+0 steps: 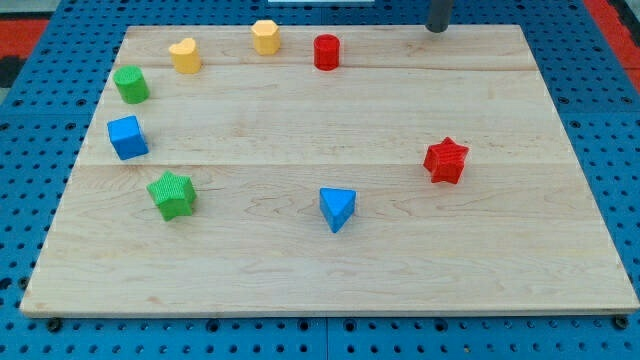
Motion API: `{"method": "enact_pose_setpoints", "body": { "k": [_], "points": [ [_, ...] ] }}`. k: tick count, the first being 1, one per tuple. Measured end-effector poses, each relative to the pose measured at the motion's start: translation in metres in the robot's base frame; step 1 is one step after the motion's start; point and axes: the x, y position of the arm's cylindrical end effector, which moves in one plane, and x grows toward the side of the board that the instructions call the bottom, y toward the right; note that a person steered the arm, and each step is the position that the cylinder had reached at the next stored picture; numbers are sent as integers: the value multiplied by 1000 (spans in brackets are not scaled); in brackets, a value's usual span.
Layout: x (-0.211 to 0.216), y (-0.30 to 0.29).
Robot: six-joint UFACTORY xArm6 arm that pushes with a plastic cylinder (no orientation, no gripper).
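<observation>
My tip is at the view's top, right of centre, at the far edge of the wooden board. It touches no block. The nearest block is the red cylinder, well to its left. Left of that stand a yellow hexagonal block and a yellow heart-like block. A green cylinder, a blue cube and a green star run down the left side. A blue triangle and a red star lie lower right.
The board rests on a blue pegboard table. A red patch shows at the view's top left corner.
</observation>
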Motion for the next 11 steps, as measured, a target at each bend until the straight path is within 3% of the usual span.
{"method": "enact_pose_setpoints", "body": {
  "k": [6,9,11],
  "points": [
    [1,-9],
    [1,-54],
    [22,-51]
  ]
}}
